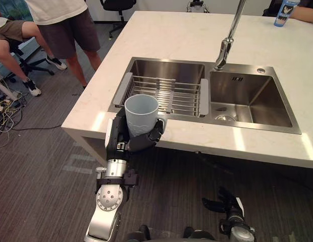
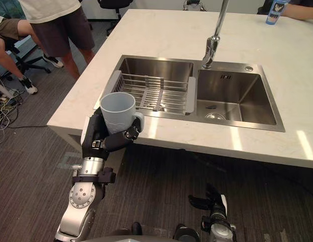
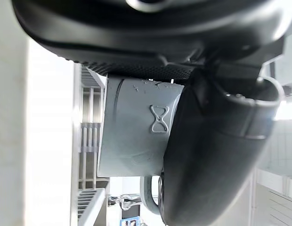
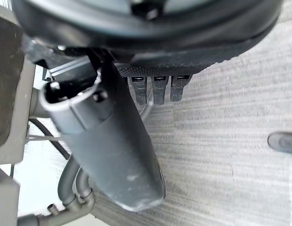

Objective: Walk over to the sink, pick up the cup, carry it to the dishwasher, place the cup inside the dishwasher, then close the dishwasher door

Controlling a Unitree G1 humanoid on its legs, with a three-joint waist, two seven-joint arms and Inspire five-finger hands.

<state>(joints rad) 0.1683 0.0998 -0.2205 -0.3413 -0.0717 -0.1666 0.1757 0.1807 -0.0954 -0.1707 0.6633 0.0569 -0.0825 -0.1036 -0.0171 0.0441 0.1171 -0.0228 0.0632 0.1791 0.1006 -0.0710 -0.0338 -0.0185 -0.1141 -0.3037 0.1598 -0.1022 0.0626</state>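
One pale blue-grey ceramic cup [image 1: 141, 113] sits upright in the left hand [image 1: 130, 142], fingers curled round it, just off the white stone counter [image 1: 171, 35] by the steel sink [image 1: 247, 96]. Pickup looks done; next, carry it level to the dishwasher. Left wrist view adds the thumb [image 3: 207, 155] across its wall. Right hand [image 1: 224, 204] hangs low, seemingly relaxed.

Left hand [image 1: 138, 141] raised on upright forearm [image 1: 109, 194], fingers and thumb curled round cup [image 1: 141, 114]. Right hand [image 1: 223, 203] low, fingers relaxed.

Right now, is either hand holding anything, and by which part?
The left hand holds the pale blue cup, fingers wrapped round its lower body. The right hand, low near the floor, holds nothing.
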